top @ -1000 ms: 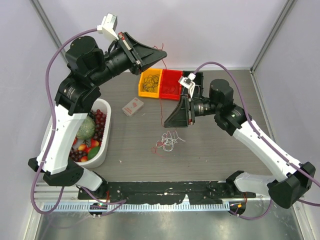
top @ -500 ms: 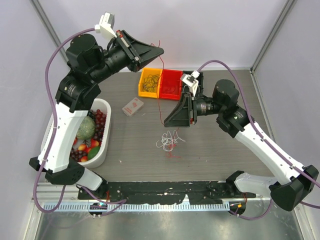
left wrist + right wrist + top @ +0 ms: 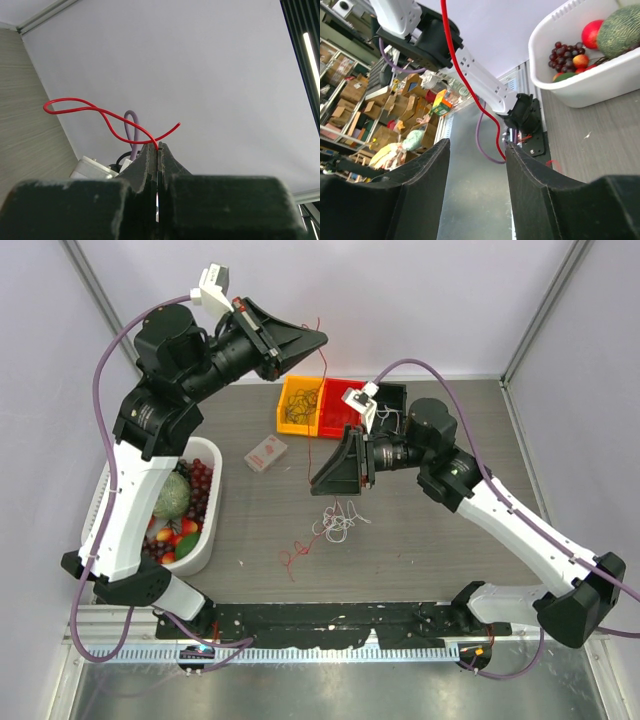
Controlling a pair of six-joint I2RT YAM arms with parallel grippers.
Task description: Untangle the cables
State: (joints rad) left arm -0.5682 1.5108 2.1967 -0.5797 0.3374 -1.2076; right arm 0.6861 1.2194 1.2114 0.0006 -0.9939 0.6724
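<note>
High above the back of the surface (image 3: 250,530), the left gripper (image 3: 318,338) is closed tight on the red cable (image 3: 293,556), pinching it a little short of its end, so a short curl of free wire springs out past the fingertips in the left wrist view. From that pinch the red cable hangs down in a long slack line, passes the yellow bin (image 3: 300,405) and the red bin (image 3: 340,410), runs close by the tip of the right gripper (image 3: 320,478) and ends in a small loose squiggle on the surface below and to the left of it. The right gripper hovers above the surface with its jaws apart and nothing clamped. In its own camera the red line crosses the gap between the fingers, though whether it touches either finger I cannot tell. The white cable (image 3: 338,523) lies as a small loopy bundle on the surface just under the right gripper and beside the red squiggle; whether the two are interlaced there is too fine to see

These wires look very thin, light and limp, with a bit of spring, so they should follow any pull and snag easily on each other's loops. A firm pinch on a single strand near a free end seems the best hold, since a grab into the bundle would likely catch several loops
</note>
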